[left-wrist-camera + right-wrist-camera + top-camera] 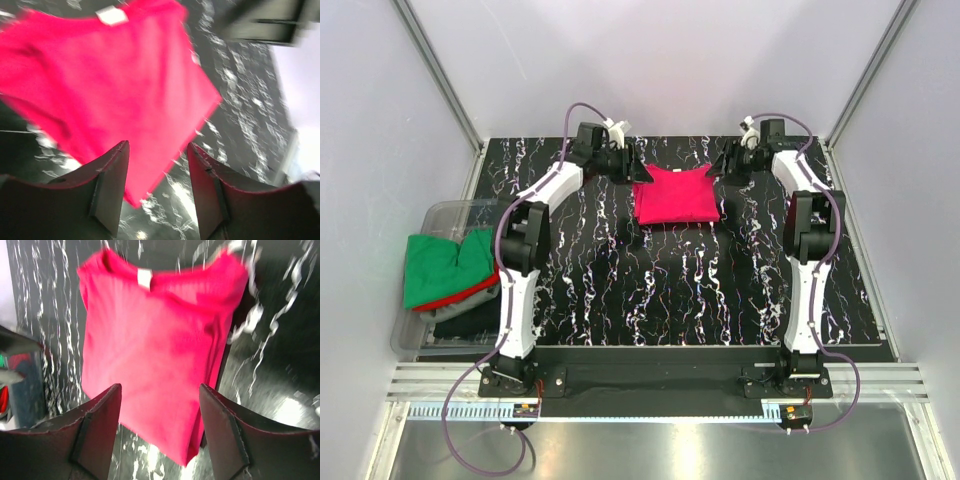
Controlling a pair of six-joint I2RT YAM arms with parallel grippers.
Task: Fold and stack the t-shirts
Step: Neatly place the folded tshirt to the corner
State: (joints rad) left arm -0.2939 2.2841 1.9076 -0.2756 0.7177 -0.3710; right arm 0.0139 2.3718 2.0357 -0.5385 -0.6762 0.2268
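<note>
A crimson t-shirt [676, 195] lies folded into a rough square at the back middle of the black marbled table [700, 290]. Its white neck label [144, 277] faces up. My left gripper [640, 174] hovers at the shirt's back left corner, open, with nothing between its fingers [111, 175]; the shirt [110, 85] lies below and ahead of it. My right gripper [726, 166] hangs at the back right corner, also open and empty, above the shirt [155, 360]. Green [445, 265], red [470, 293] and dark [460, 322] t-shirts are piled at the left.
The pile of shirts sits in a clear plastic bin [440, 212] off the table's left edge. White walls with metal rails close in the back and both sides. Both arm bases stand at the near edge.
</note>
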